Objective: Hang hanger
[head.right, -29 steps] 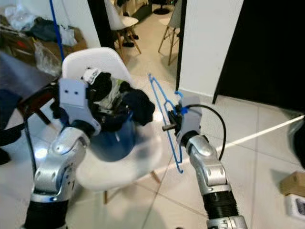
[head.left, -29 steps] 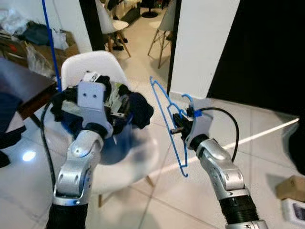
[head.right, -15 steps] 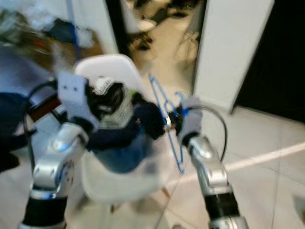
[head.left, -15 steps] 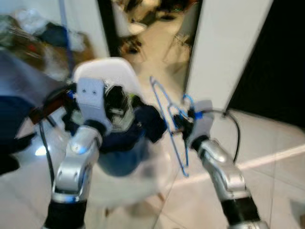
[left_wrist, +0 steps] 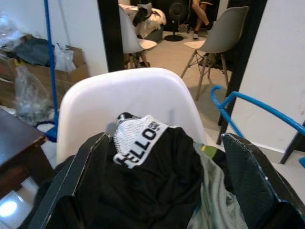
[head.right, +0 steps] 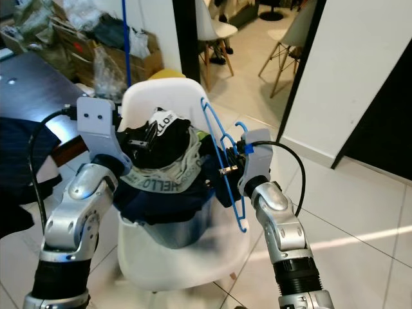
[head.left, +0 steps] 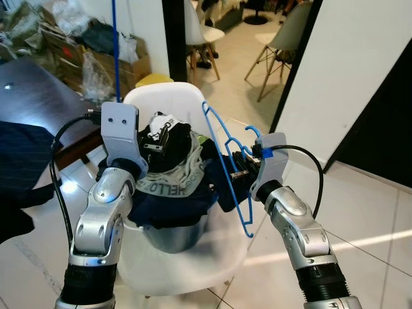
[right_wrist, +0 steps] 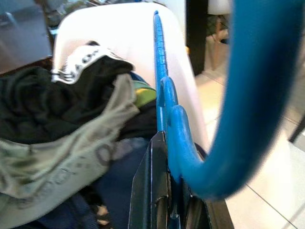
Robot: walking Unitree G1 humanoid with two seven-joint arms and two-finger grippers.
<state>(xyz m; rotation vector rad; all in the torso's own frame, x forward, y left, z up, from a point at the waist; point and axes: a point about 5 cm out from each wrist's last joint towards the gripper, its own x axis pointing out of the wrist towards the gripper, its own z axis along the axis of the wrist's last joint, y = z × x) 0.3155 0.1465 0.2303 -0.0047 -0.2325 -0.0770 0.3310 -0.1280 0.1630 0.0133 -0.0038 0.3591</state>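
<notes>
My right gripper (head.left: 237, 168) is shut on a blue wire hanger (head.left: 239, 209), gripping it just below the hook and holding it upright beside a white chair (head.left: 193, 261). In the right wrist view the hanger (right_wrist: 164, 95) runs out from between the black fingers (right_wrist: 151, 191). A heap of clothes (head.left: 174, 174) lies in a blue bucket (head.left: 172, 235) on the chair seat. My left gripper (head.left: 161, 137) is over the heap, open. Its two fingers (left_wrist: 88, 162) stand wide apart on either side of a black garment with a white waistband (left_wrist: 140, 138).
A dark table (head.left: 32, 96) with a dark blue cloth (head.left: 19, 154) is at the left. Boxes and bags (head.left: 71, 45) and a blue pole (head.left: 116, 51) stand behind it. More chairs (head.left: 283, 32) are at the back. A white wall (head.left: 360, 64) and a dark opening (head.left: 386, 141) are at the right.
The camera has swung, so the chair with the clothes now sits closer and in the middle. Both arms hold about the same pose, the hanger still in the right gripper.
</notes>
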